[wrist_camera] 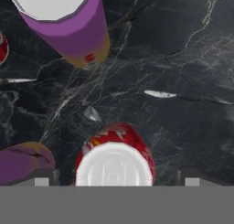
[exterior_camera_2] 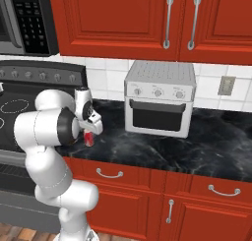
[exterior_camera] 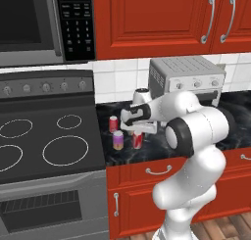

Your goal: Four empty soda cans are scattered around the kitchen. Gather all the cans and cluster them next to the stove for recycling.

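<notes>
1. The white arm reaches out over the black marbled counter, just right of the stove, and the gripper hangs right above a cluster of cans.
2. Jaws spread wide here: in the hand view the two dark fingertips stand far apart at the bottom corners, with a red can standing upright between them, silver top facing the camera. Neither tip visibly touches it, so it stands free of any grip.
3. From the left base view that same red can sits on the counter directly beneath the hand, near the front edge.
4. Just left of it stands the purple-pink can with its orange base band, upright, close beside the red one but apart from it. The hand view shows it at the lower left edge, leaning in perspective.
5. Behind those two, nearer the backsplash, another red can stands upright, just off the stove's right edge.
6. A further purple can shows at the top left of the hand view.
7. From the right base view, the red can shows below the hand, partly covered by the arm.
8. The silver toaster oven sits farther right along the counter, well apart from the cans, under the red cabinets.
9. The black microwave hangs above the cooktop.
</notes>
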You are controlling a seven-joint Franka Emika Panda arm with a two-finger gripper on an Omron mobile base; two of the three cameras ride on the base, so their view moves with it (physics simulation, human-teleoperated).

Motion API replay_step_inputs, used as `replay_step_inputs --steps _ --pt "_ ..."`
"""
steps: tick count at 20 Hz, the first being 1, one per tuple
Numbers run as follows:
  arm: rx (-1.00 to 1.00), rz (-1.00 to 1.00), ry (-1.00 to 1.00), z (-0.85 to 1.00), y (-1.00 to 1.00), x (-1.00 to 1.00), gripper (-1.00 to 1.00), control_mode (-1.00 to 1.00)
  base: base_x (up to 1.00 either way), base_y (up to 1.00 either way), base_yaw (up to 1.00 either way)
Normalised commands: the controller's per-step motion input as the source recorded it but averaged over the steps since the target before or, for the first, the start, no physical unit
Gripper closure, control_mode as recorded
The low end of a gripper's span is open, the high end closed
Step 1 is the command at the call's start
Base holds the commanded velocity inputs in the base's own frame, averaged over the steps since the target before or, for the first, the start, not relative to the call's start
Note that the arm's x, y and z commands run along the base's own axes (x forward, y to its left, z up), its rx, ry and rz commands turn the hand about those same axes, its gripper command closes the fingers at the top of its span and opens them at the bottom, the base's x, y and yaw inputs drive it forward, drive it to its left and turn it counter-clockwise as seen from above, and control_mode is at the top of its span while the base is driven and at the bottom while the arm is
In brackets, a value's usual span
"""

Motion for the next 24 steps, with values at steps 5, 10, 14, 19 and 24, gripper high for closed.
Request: replay_step_inputs --steps 5,10,14,19,24 --pt "0.00 0.00 0.00 0.24 0.00 -0.07 -1.00 -1.00 0.00 0.00 0.00" --pt "0.00 0.00 0.00 0.23 0.00 -0.22 -1.00 -1.00 0.00 0.00 0.00" --pt "0.00 0.00 0.00 0.17 0.00 -0.29 -1.00 -1.00 0.00 0.00 0.00" --pt "0.00 0.00 0.00 0.14 0.00 -0.32 -1.00 -1.00 0.00 0.00 0.00" --pt "-0.01 0.04 -0.04 0.15 0.00 -0.30 -1.00 -1.00 0.00 0.00 0.00"
